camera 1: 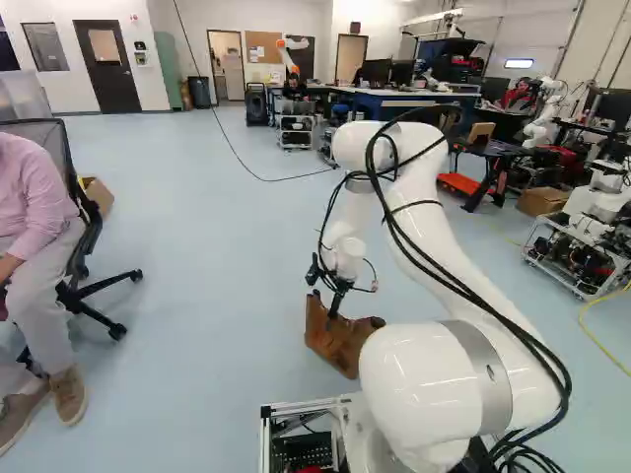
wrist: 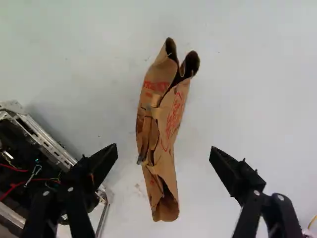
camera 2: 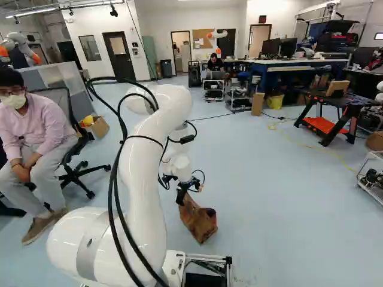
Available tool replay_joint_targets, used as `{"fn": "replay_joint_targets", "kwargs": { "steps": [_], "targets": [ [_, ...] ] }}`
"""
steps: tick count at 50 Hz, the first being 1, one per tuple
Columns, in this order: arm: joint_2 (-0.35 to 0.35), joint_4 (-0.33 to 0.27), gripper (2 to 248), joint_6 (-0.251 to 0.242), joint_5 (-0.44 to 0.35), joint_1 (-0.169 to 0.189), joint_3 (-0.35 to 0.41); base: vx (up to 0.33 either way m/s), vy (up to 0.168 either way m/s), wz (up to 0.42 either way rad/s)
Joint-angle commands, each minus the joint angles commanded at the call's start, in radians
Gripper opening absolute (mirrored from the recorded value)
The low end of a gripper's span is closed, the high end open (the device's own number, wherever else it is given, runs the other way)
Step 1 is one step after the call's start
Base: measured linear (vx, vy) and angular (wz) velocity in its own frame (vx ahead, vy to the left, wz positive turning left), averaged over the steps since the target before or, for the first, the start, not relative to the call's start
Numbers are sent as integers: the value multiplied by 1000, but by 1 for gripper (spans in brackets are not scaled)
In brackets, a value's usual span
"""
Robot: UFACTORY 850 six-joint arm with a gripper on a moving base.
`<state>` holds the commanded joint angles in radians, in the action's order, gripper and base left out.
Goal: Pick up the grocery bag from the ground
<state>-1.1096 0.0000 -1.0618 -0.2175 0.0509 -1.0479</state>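
In the left base view my gripper point(camera 1: 335, 296) points down just above the brown paper grocery bag point(camera 1: 343, 340). The right base view shows the bag point(camera 2: 200, 224) on the floor with the gripper point(camera 2: 184, 190) close over its upper part. Seen from the wrist, the gripper point(wrist: 164, 152) stands wide open, and the long, narrow bag point(wrist: 171, 124) runs between and ahead of the two fingers without either touching it. Its crumpled top edges and folded handles face the camera. How far the fingertips are above it is hard to tell.
The base's metal frame point(wrist: 47, 144) lies beside one finger in the wrist view. A seated person and an office chair point(camera 1: 94, 266) are at the left of the left base view. Farther off are a black table point(camera 2: 344, 101), carts point(camera 2: 213, 89) and another robot point(camera 1: 542, 123).
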Motion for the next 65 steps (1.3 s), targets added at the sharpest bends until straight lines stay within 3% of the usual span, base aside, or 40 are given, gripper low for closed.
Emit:
{"fn": "replay_joint_targets", "kwargs": {
  "steps": [39,64,65],
  "targets": [
    [-279,0,247,-10,0,0,-231,0,0,0],
    [-297,0,247,-10,0,0,-246,0,0,0],
    [-297,0,216,-10,0,0,-246,0,0,0]
  ]
}}
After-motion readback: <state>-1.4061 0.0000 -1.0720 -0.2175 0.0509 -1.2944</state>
